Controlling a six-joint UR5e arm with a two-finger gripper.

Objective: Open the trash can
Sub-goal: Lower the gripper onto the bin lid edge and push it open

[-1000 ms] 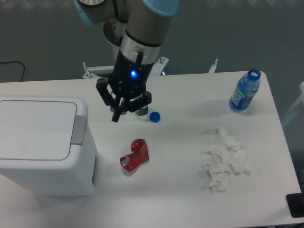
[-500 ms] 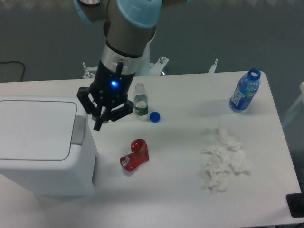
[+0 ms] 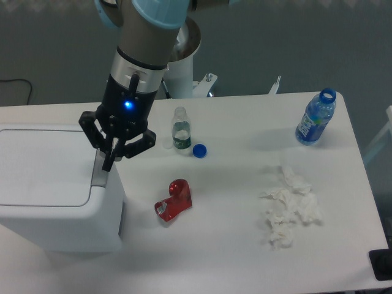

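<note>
The trash can (image 3: pixel 55 190) is a big white bin at the left of the table, its flat lid down. Its grey push tab (image 3: pixel 98 174) sits on the lid's right edge. My gripper (image 3: pixel 108 163) hangs right above that tab, fingers pointing down and drawn together with nothing between them. The fingertips are at or just over the tab; I cannot tell whether they touch it.
A small clear bottle (image 3: pixel 180 129) stands uncapped behind a blue cap (image 3: pixel 199 150). A crushed red cup (image 3: pixel 174 200) lies to the right of the bin. Crumpled white tissues (image 3: pixel 288 205) lie at the right, and a blue bottle (image 3: pixel 316 118) stands near the far right edge.
The arm has swung left from above the small bottle to above the bin's grey tab. The fingers stay together. Nothing on the table has shifted.
</note>
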